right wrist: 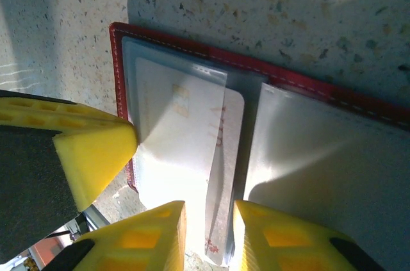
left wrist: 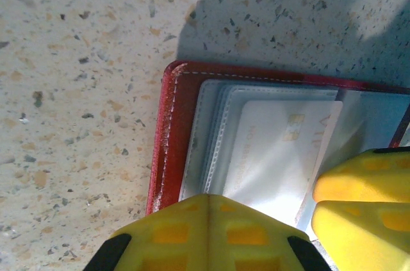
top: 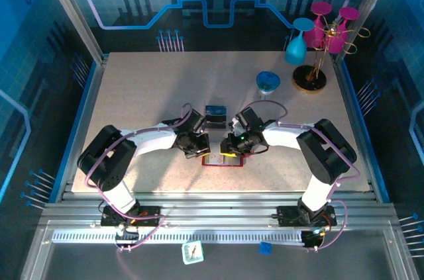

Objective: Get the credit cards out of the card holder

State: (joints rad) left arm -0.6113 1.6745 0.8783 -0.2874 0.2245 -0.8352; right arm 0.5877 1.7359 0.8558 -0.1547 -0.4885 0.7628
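Observation:
The red card holder [top: 222,161] lies open and flat on the table between both arms; its red edge [left wrist: 168,130] [right wrist: 288,79] frames clear sleeves. A white credit card [left wrist: 275,149] [right wrist: 232,156] sits in the left sleeve, one long edge sticking out toward the fold. My left gripper [top: 205,153] [left wrist: 208,199] is shut, its joined tips pressing on the left page. My right gripper [top: 229,154] [right wrist: 210,205] stands open a little, its fingers on either side of the card's protruding edge. Small blue and dark cards lie on the table behind the holder.
A blue bowl [top: 267,81] sits at the back right. Beside it stands a rack [top: 311,75] with pink and blue cups. The right gripper's yellow fingers [left wrist: 359,188] crowd close beside my left one over the holder.

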